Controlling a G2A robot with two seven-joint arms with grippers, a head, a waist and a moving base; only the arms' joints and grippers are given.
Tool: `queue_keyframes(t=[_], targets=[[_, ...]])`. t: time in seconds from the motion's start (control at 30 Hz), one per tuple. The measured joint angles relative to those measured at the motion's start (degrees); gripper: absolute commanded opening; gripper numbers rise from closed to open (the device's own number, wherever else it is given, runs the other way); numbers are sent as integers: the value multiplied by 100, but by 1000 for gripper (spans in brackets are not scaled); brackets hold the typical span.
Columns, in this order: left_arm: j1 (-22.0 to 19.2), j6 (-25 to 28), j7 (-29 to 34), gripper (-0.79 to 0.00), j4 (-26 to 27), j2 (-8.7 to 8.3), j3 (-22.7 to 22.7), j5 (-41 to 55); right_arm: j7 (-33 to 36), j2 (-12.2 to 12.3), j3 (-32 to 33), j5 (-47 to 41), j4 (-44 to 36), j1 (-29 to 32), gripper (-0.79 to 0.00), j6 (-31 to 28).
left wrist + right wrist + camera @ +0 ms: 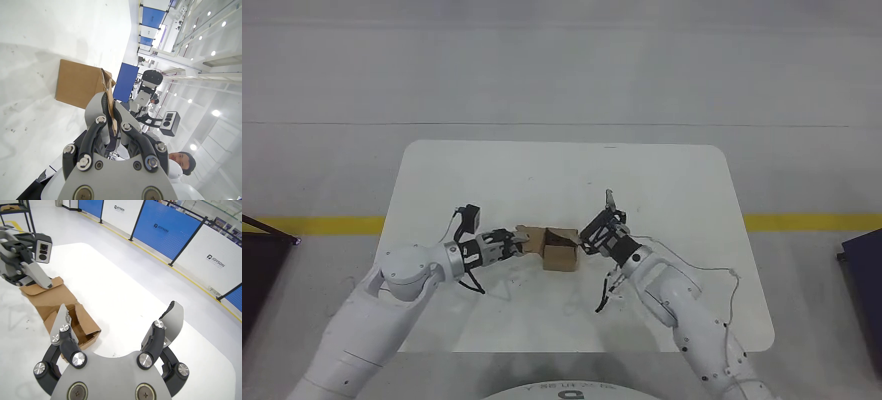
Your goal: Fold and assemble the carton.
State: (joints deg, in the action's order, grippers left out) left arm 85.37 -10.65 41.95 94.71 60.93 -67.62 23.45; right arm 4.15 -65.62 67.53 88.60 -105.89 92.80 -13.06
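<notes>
Near the middle of the table (pixel 672 190), the brown carton (pixel 557 247) lies on its side between both arms. The left gripper (pixel 107 98) is pinched tight on an end flap (pixel 56 281). The right gripper (pixel 118 305) is spread wide and holds nothing, with one finger (pixel 60 317) at the open mouth, where the wall looks torn. The risk, as I judge it: pulling the pinched flap against that finger could rip the card further, or drag the light carton toward the far side
</notes>
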Motion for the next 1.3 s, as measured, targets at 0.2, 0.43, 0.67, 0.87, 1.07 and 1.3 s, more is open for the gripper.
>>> queue_keyframes(t=[0.2, 0.43, 0.67, 0.87, 1.07, 1.3], targets=[[-7, 2, 7, -785, 17, 0, 23, -20, 403, -127, -471, 94, 630, -575, 0, 249], [30, 35, -29, -785, 31, 0, 18, 12, 598, -276, -999, 201, 1295, -1056, 0, 431], [42, 29, -36, -785, 37, -3, 15, 20, 533, -346, -1147, 144, 1493, -1206, 0, 485], [44, 62, -38, -785, 51, -5, -6, 37, -12, -285, -733, -65, 1052, -844, 0, 708], [52, 134, -29, 0, 109, -8, -26, 65, -364, -165, 79, -412, 852, -267, 0, 824], [166, 593, -127, 0, 197, -26, -251, 152, -292, -147, 240, -367, 1157, -139, 0, 788]])
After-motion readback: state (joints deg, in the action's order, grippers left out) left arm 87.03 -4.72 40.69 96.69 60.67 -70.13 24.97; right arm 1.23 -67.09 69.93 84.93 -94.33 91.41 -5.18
